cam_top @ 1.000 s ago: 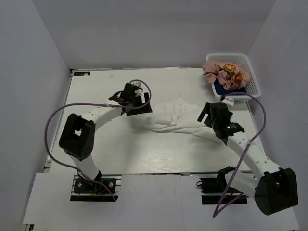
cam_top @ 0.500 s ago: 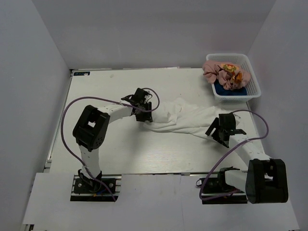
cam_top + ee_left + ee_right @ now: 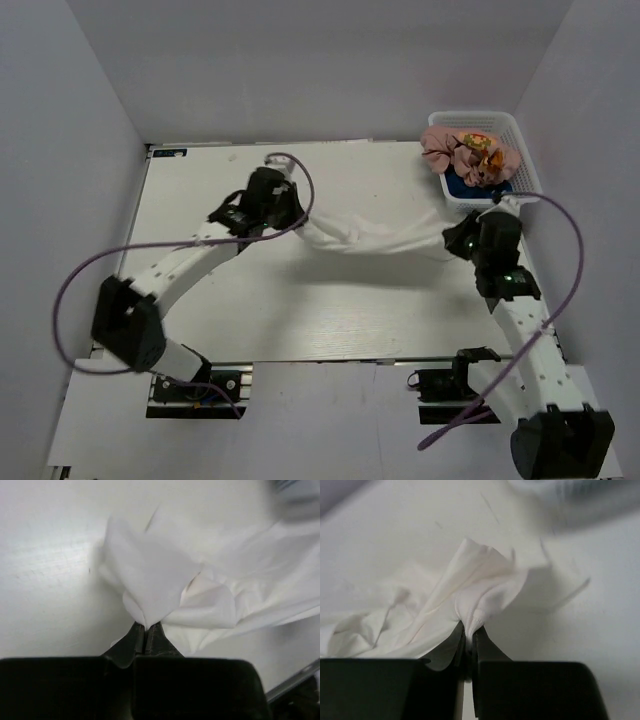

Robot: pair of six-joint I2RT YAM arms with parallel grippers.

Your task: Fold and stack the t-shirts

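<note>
Jaws — both pairs — pinch white t-shirt (image 3: 375,237), apparently slung between

You have a white t-shirt (image 3: 375,238) of soft, matt cloth, heavily creased and bunched. The table (image 3: 300,320) under it is pale wood-grain board, smooth, with a faint sheen. The basket (image 3: 527,175) is white plastic mesh. The pink t-shirt (image 3: 445,148) and navy t-shirt (image 3: 478,188) in it are matt, crumpled cloth. Your left gripper (image 3: 146,628) and right gripper (image 3: 468,630) look like smooth, matt black plastic.
</note>
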